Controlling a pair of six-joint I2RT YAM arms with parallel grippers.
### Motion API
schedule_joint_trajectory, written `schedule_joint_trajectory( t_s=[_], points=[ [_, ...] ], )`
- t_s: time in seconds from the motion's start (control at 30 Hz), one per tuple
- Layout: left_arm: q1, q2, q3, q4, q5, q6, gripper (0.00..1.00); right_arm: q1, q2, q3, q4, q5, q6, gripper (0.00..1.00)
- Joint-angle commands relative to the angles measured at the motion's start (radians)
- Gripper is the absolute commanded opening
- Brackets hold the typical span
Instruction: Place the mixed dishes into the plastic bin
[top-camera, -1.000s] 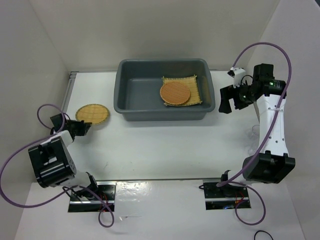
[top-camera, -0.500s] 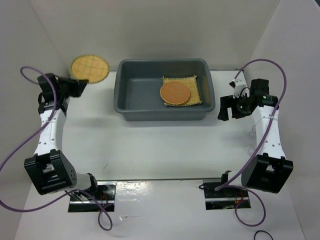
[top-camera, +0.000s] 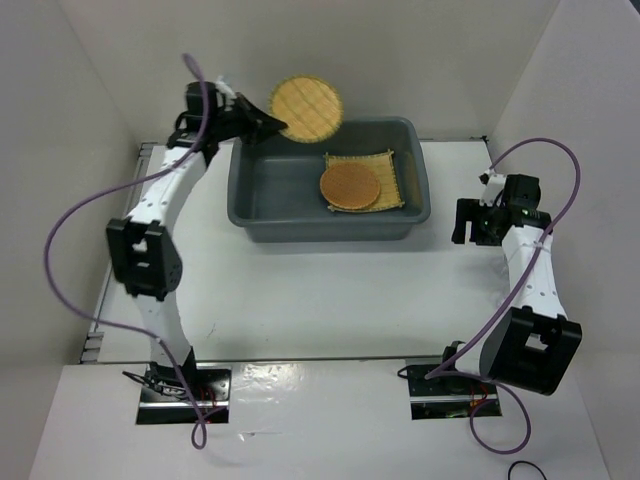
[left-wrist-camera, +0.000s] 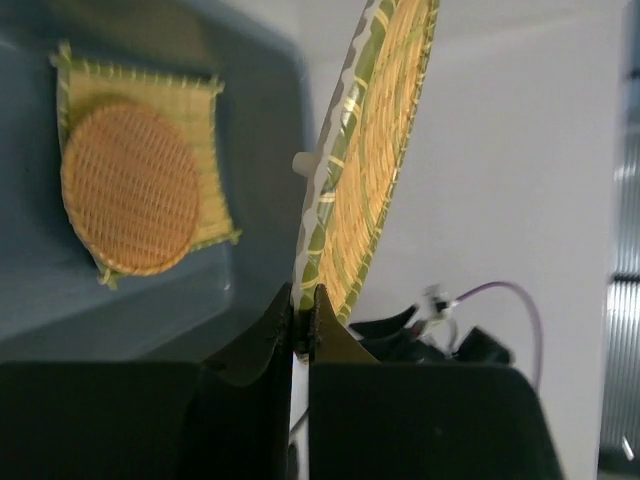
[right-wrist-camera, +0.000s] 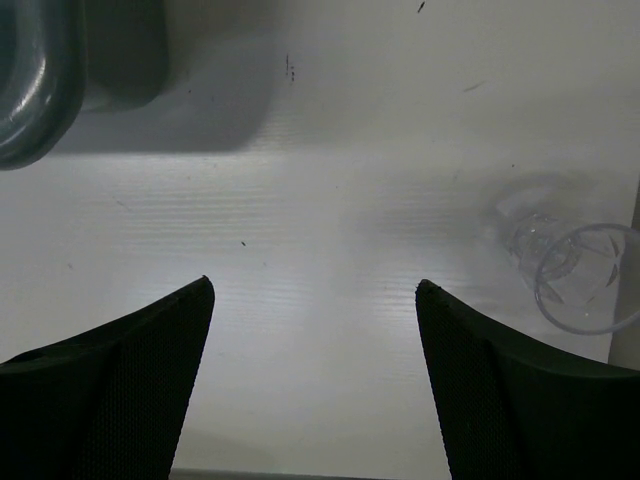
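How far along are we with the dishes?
Done: the square mat and one round disc lie in the bin. In hand: the left gripper holds the second disc by the bin's far rim. Left: the glass cup on the table, near the open right gripper.

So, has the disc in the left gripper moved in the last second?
Yes. The disc, shut in the left gripper, went from the table left of the bin to over the bin's far rim.

Pinched in left claw (left-wrist-camera: 303, 300): woven disc (left-wrist-camera: 375, 150) rim; bin (left-wrist-camera: 40, 280) holds second disc (left-wrist-camera: 130, 185) on yellow mat (left-wrist-camera: 212, 150).
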Motion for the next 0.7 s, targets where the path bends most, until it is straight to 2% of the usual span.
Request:
schedule_joint_trajectory(
  t_s=[0.0, 0.13, 0.23, 0.27, 0.33, 0.37, 0.4, 0.43, 0.5, 0.53, 0.57, 0.67],
  points=[
    [-0.095, 0.175, 0.251, -0.145, 0.092, 0.121, 0.0, -0.012, -0.047, 0.007, 0.064, 0.016, 0.021, 0.86],
    [-0.143, 0.359, 0.431, -0.288, 0.092, 0.154, 0.0, -0.012, -0.057, 0.017, 0.043, -0.033, 0.008, 0.86],
    [-0.167, 0.52, 0.651, -0.429, 0.083, 0.186, 0.0, -0.023, -0.057, 0.062, 0.007, -0.067, -0.012, 0.86],
    [-0.178, 0.612, 0.796, -0.47, 0.072, 0.195, 0.0, -0.023, -0.057, 0.076, 0.007, -0.076, -0.012, 0.86],
    [-0.187, 0.726, 0.982, -0.603, 0.072, 0.195, 0.0, -0.023, -0.057, 0.126, -0.029, -0.111, -0.033, 0.86],
    [-0.187, 0.874, 1.106, -0.659, 0.072, 0.195, 0.0, -0.023, -0.057, 0.143, -0.039, -0.124, -0.033, 0.86],
    [-0.187, 0.938, 1.294, -0.684, 0.112, 0.151, 0.0, -0.023, -0.057, 0.18, -0.048, -0.136, -0.045, 0.86],
    [-0.187, 0.938, 1.233, -0.67, 0.139, 0.134, 0.0, -0.023, -0.047, 0.195, -0.062, -0.157, -0.045, 0.86],
    [-0.187, 0.987, 1.327, -0.717, 0.077, 0.143, 0.0, -0.032, -0.038, 0.237, -0.075, -0.176, -0.064, 0.86],
    [-0.187, 0.987, 1.275, -0.718, 0.077, 0.143, 0.0, -0.032, -0.038, 0.246, -0.075, -0.191, -0.064, 0.86],
    [-0.187, 1.037, 1.33, -0.718, 0.077, 0.143, 0.0, -0.041, -0.028, 0.255, -0.088, -0.191, -0.074, 0.86],
    [-0.187, 1.073, 1.321, -0.734, 0.095, 0.12, 0.0, -0.05, -0.018, 0.266, -0.088, -0.2, -0.075, 0.86]
  ],
)
